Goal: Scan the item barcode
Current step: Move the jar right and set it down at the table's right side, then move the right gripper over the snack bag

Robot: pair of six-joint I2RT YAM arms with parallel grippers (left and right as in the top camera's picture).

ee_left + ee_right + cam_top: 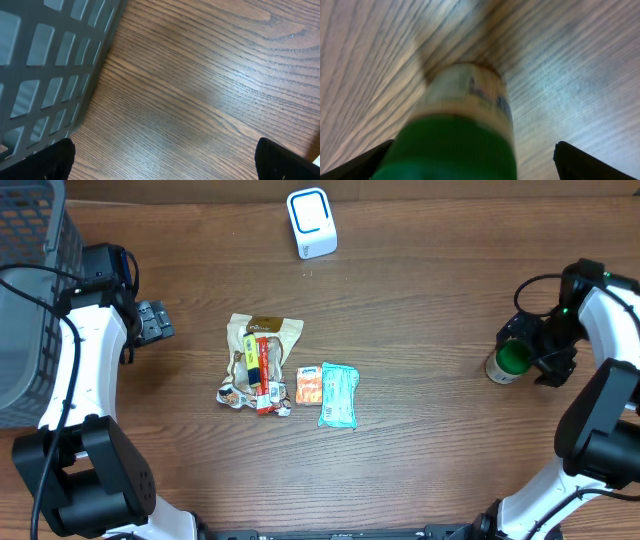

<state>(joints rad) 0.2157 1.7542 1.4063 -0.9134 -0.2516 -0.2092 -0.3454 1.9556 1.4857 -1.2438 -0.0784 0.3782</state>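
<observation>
R gripper [472, 162] stood wide round upright green-capped bottle [511, 361], one finger clear of it, at 3 o'clock on table [430, 470]; L gripper [165, 160] wide, empty, at 9 o'clock by basket [30, 300]; scanner [312, 223] at 12.

Green lid [514, 358] on a pale jar [465, 95]; the scanner [312, 223] is white, the packet [338, 395] teal, the table [430, 460] brown-grained.

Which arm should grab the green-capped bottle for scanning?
Right. The right gripper hangs open directly over the bottle, fingers either side; the left gripper sits far off beside the basket.
</observation>
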